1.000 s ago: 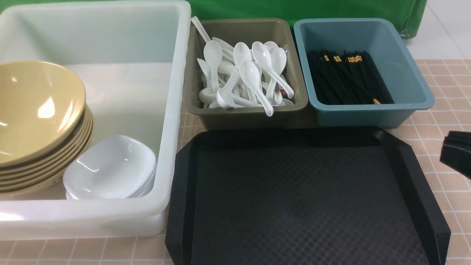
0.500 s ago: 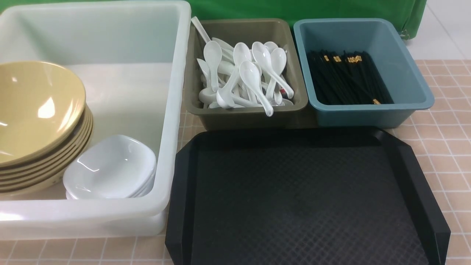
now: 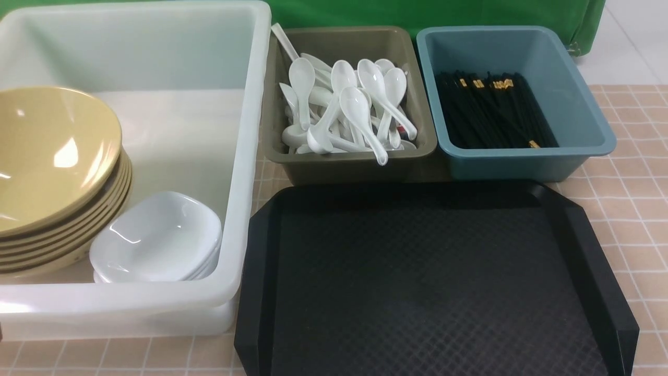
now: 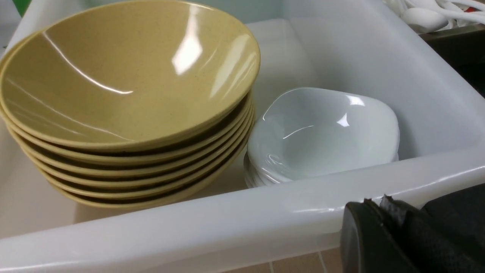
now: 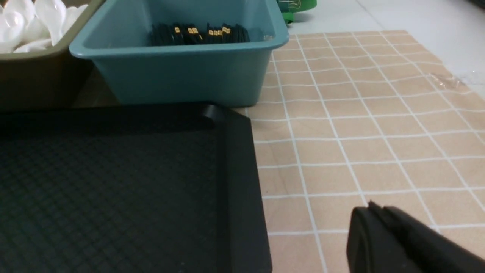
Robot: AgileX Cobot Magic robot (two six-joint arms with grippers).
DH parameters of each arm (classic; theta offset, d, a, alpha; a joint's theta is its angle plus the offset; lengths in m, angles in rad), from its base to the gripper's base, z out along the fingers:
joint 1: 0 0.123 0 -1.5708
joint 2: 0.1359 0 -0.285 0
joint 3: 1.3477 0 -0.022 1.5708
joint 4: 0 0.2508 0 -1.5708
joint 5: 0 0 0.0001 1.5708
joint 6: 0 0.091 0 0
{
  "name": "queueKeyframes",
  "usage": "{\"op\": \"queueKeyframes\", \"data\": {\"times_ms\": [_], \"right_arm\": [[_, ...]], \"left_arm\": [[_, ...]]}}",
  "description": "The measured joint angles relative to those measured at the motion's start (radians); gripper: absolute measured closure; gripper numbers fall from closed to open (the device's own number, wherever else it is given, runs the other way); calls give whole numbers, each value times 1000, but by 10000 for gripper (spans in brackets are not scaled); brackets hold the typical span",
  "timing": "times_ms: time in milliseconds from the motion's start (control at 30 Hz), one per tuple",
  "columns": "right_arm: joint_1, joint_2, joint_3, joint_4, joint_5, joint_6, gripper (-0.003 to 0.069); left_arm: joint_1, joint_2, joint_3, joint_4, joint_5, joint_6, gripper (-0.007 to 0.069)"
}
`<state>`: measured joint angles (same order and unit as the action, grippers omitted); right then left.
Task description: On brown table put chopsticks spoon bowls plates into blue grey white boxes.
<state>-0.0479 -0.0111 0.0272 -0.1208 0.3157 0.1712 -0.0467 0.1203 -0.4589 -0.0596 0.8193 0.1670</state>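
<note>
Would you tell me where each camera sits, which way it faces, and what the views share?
Front: between the arms, facing forward over the white tub, grey box and blue box; at most a sliver of arm at the left edge.
Left wrist: on the left arm, facing the tub's bowls and plates; shut left gripper shows.
Right wrist: on the right arm, facing tray and table; shut right gripper shows.
Front and right wrist share the blue box.

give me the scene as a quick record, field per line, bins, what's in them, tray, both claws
white tub: tan bowls stacked, tilted; white dishes stacked beside them
grey box: white spoons, jumbled
blue box: black chopsticks, gold bands
black tray: nothing seen on the visible part
left claw: shut, holding nothing visible
right claw: shut, holding nothing visible
</note>
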Motion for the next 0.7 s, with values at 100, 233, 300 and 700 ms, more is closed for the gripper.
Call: {"op": "queueKeyframes", "data": {"times_ms": [100, 233, 300, 700], "right_arm": [[0, 0, 0, 0, 0, -9, 610], [0, 0, 0, 0, 0, -11, 610], [0, 0, 0, 0, 0, -11, 610], [0, -1, 0, 0, 0, -12, 610]], "left_arm": [[0, 0, 16, 0, -1, 0, 623], [0, 0, 20, 0, -3, 0, 623], [0, 0, 20, 0, -3, 0, 623], [0, 0, 21, 0, -5, 0, 623]]}}
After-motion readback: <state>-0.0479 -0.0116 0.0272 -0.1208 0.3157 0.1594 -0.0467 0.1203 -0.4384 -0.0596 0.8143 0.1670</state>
